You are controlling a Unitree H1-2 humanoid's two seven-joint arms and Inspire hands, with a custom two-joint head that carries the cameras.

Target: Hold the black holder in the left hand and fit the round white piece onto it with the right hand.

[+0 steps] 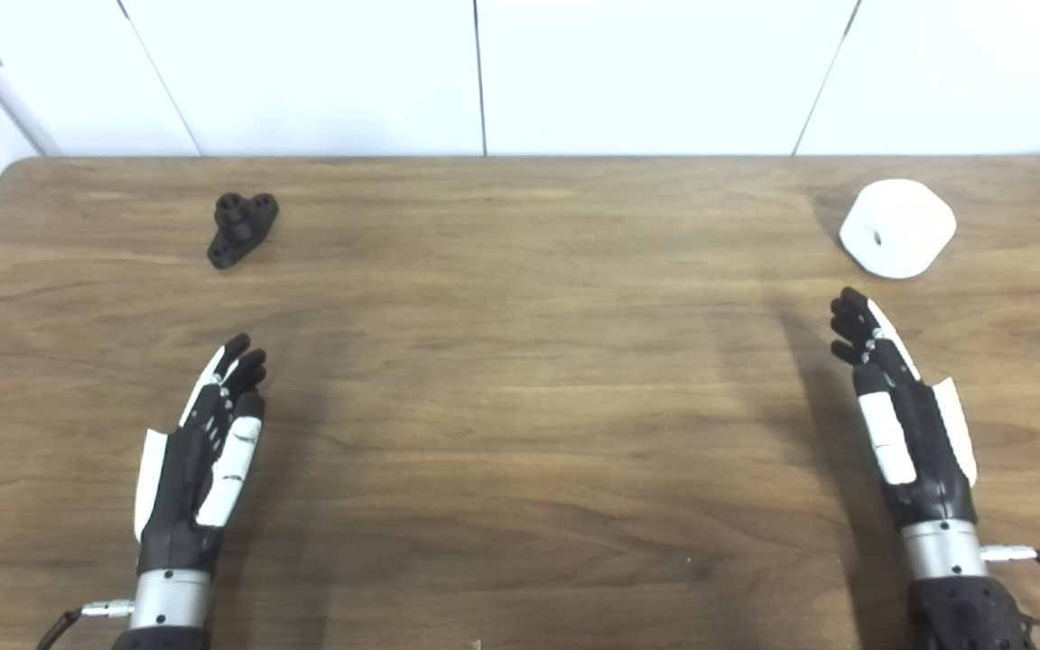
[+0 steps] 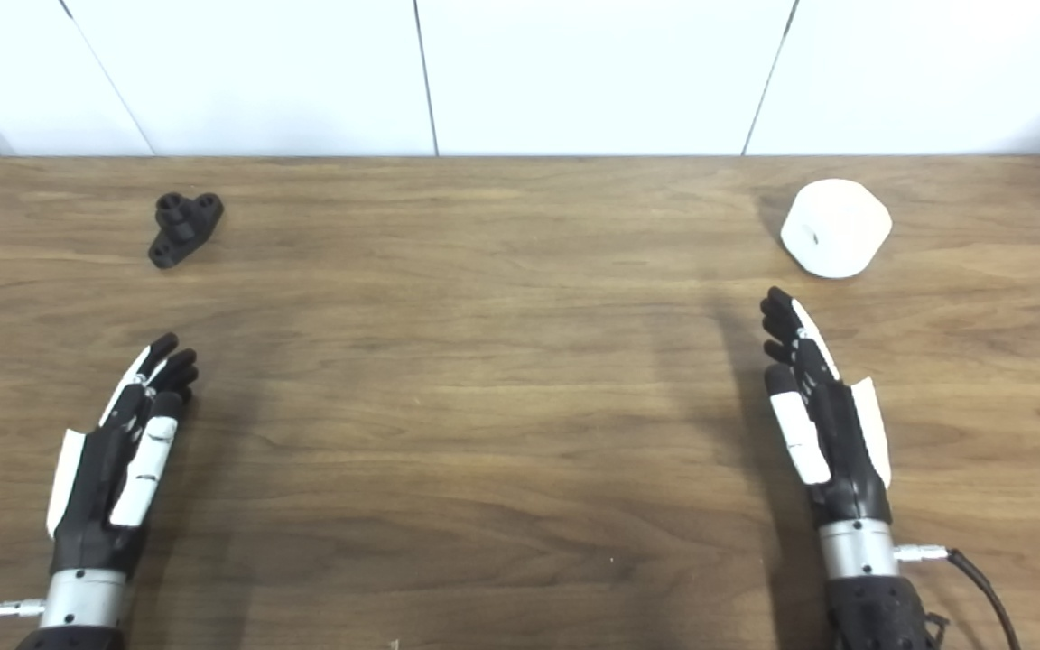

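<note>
Hovering spread and empty, left hand (image 1: 204, 451) and right hand (image 1: 899, 415) flank bare table (image 1: 520, 406) centre.

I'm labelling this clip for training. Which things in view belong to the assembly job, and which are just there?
Belong to the job:
black holder
round white piece
left hand, open, empty
right hand, open, empty

Just there:
wooden table
white wall panels
No loose clutter shows.

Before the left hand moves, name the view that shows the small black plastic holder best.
The left eye view: the small black plastic holder sits farther inside the frame, its holes visible. The right eye view shows the same holder whole too, just nearer the left edge.
</note>
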